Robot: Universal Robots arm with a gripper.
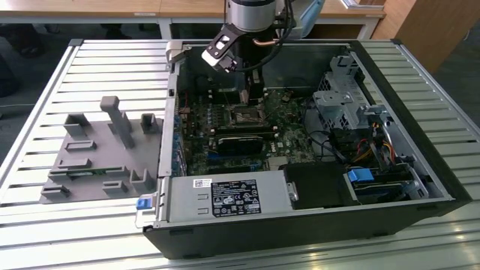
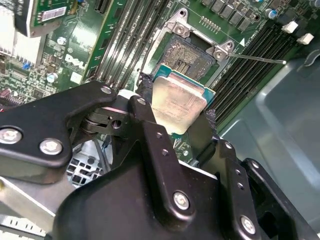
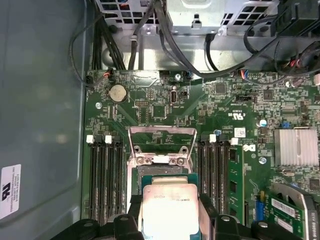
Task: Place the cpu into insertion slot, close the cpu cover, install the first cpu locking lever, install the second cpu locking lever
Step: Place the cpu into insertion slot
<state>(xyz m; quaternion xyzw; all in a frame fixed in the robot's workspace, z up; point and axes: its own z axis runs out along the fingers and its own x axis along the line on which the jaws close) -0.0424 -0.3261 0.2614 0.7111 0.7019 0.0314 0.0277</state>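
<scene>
The gripper's black fingers (image 2: 144, 107) fill the foreground in the second wrist view, closed on opposite edges of the cpu (image 2: 177, 102), so the claw is open only as wide as the chip and has it in its grasp. The chip's dull silvery top faces the camera, and its green edge shows along one side. In the first wrist view, the cpu (image 3: 170, 210) sits between the same two fingertips, with the gripper (image 3: 170, 202) just short of the insertion slot (image 3: 161, 171). The cpu is not seated. It hangs over the near edge of the insertion slot (image 2: 187, 55), whose dark centre lies exposed, and whether the two touch cannot be told. The cpu cover (image 3: 161, 142) stands swung up on the far side of the socket, with green board visible through its window. A thin metal rod (image 2: 260, 59) sticks out beside the socket. Long black memory slots (image 3: 105, 180) flank it. In the exterior view, the gripper (image 1: 251, 93) reaches down inside the open computer case (image 1: 420, 169), just above the insertion slot (image 1: 245, 116).
</scene>
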